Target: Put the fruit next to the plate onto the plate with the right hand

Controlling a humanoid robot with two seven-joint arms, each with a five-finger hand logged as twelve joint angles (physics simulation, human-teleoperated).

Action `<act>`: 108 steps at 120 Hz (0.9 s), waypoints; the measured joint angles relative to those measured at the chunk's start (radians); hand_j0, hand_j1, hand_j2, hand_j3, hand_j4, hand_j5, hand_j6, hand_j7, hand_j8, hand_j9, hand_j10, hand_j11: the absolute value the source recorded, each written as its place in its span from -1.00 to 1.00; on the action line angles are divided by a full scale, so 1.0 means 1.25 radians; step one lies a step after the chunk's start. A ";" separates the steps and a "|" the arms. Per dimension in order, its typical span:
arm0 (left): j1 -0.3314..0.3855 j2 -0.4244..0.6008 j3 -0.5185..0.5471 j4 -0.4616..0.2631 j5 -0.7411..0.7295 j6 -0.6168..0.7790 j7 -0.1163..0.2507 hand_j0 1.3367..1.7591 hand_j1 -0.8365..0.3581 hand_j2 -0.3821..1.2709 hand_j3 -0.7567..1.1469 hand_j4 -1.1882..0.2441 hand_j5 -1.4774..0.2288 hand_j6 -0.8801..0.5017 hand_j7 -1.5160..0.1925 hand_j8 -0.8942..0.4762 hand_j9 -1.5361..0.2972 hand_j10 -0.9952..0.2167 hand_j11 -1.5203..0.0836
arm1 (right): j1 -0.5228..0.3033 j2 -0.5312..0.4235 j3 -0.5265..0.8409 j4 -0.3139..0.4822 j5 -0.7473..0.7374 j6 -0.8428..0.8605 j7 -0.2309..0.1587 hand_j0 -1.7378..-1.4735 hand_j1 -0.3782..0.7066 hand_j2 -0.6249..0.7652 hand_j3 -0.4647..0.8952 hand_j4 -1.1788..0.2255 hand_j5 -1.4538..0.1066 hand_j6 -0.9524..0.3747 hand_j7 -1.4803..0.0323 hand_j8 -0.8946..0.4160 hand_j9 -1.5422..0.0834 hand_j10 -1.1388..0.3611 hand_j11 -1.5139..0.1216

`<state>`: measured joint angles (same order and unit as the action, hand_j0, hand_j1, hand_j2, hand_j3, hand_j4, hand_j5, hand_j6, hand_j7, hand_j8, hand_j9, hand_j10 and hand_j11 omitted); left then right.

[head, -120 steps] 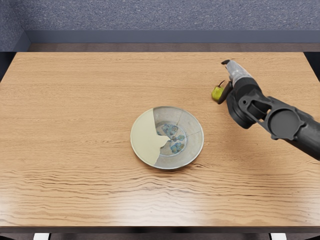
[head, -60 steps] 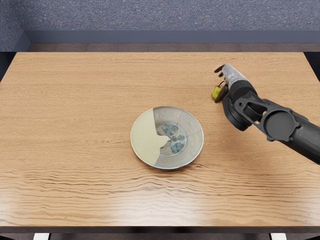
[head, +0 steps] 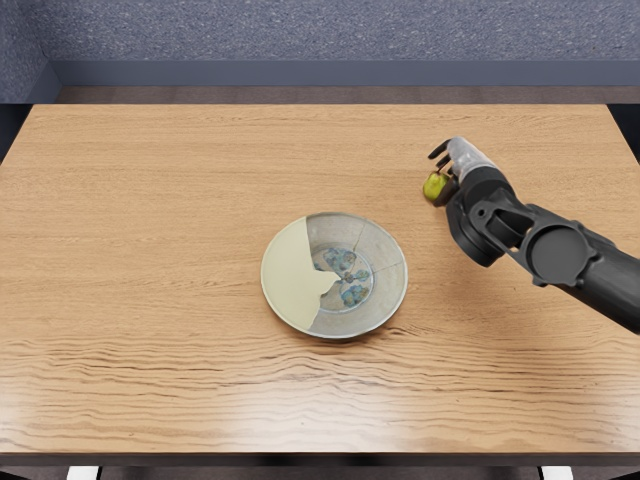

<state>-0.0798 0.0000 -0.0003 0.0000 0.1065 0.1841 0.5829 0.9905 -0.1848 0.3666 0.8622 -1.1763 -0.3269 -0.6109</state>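
A small yellow-green fruit (head: 433, 187) lies on the table to the upper right of the plate (head: 284, 276), about a hand's width from its rim. The plate is round, half cream and half grey, with a blue pattern in its centre. My right hand (head: 441, 176) comes in from the right edge and sits against the fruit's right side. Its dark fingers (head: 438, 154) reach out behind the fruit, still apart from it, and the thumb is at its right side. The fruit's stem is hidden by the hand. Nothing lies on the plate.
The wooden table (head: 160, 200) reaches to a dark wall at the back. My right forearm (head: 560, 255) slants from the right edge over the table's right side.
My right hand has slid left and lower onto the fruit, and its fingers have not yet closed around it. The fruit stays at the same spot; the plate has not moved.
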 joint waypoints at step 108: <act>0.000 0.000 0.000 0.000 0.000 0.000 0.000 0.52 0.98 -0.54 -0.21 0.67 0.73 0.28 0.78 0.31 0.68 0.65 0.90 | 0.000 0.007 -0.002 0.000 0.006 0.019 -0.001 -0.33 0.28 0.18 -0.32 -0.37 -0.17 -0.32 -0.21 -0.29 -0.13 -0.22 -0.22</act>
<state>-0.0797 0.0000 -0.0004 0.0000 0.1064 0.1842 0.5828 0.9899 -0.1762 0.3637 0.8619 -1.1686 -0.3028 -0.6116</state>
